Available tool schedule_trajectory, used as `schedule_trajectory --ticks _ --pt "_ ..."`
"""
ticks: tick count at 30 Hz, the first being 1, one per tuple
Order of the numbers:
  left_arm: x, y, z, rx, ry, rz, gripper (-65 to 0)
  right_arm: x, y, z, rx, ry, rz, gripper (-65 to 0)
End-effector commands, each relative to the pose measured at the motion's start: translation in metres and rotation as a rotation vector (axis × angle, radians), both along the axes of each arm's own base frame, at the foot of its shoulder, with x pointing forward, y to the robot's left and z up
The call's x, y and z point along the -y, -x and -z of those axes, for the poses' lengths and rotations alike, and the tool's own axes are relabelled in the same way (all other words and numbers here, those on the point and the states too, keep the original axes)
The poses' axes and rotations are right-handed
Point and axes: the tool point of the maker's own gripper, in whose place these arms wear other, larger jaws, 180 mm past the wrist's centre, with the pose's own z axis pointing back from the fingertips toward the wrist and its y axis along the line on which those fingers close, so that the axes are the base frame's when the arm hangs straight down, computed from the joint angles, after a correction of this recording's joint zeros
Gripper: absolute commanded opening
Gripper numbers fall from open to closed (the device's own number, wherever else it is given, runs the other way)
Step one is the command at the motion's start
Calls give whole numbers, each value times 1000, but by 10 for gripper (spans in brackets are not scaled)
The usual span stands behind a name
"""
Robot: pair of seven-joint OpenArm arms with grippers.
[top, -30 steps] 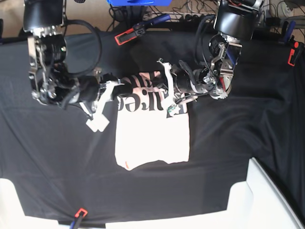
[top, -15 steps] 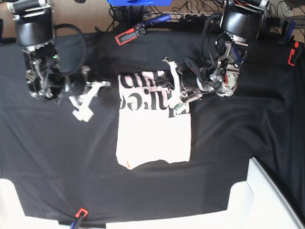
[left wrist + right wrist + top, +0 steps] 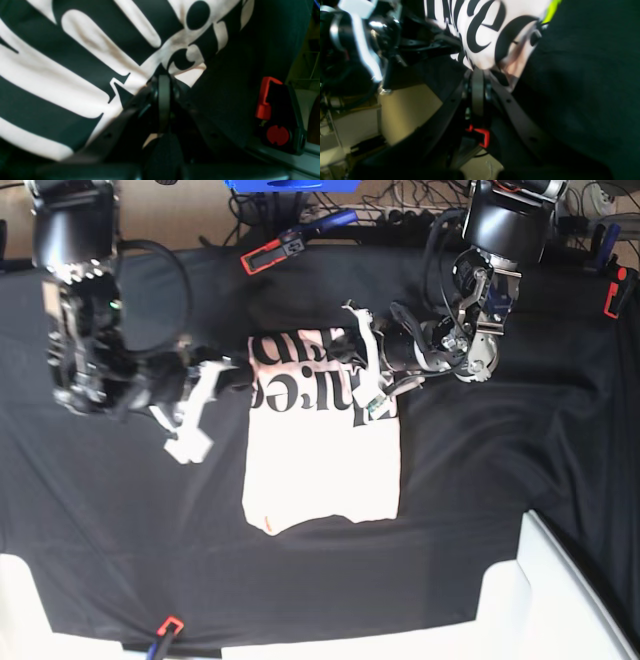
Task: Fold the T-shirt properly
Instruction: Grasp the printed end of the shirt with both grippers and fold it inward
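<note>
The pale pink T-shirt [image 3: 320, 470] lies flat on the black cloth, its top band turned over so the black lettering shows. My left gripper [image 3: 342, 348] reaches in from the right over that lettered band. In the left wrist view the left gripper [image 3: 163, 75] is shut at the T-shirt [image 3: 75, 75] edge, and creases run into its tips. My right gripper [image 3: 245, 375] comes from the left. It is shut too, its tips [image 3: 477, 71] against the T-shirt [image 3: 490, 30] edge. Whether cloth sits between them is hidden.
A big black cloth [image 3: 500, 510] covers the table. Red-and-black clamps [image 3: 275, 250] [image 3: 615, 290] [image 3: 168, 627] hold its edges, and one clamp [image 3: 275, 112] shows close by in the left wrist view. White bins [image 3: 560, 600] stand at the front corners.
The right arm pulled away to the left half a second ago and has come back to the shirt's left edge. The lettered band, bunched a second ago, lies flatter. The left arm barely moved.
</note>
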Motion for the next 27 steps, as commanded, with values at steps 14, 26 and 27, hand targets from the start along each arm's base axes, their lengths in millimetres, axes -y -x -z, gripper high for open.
schedule_trajectory --ticks 14,26,27 --pt "-27 12 16 -47 -138 32 -650 -30 9 49 -101 -20 -15 -647" --pt "-25 8 12 -32 -135 34 -650 9 23 73 -81 22 -75 -647" --pt "-23 4 8 -14 -131 37 -650 7 21 70 -73 21 -82 -647"
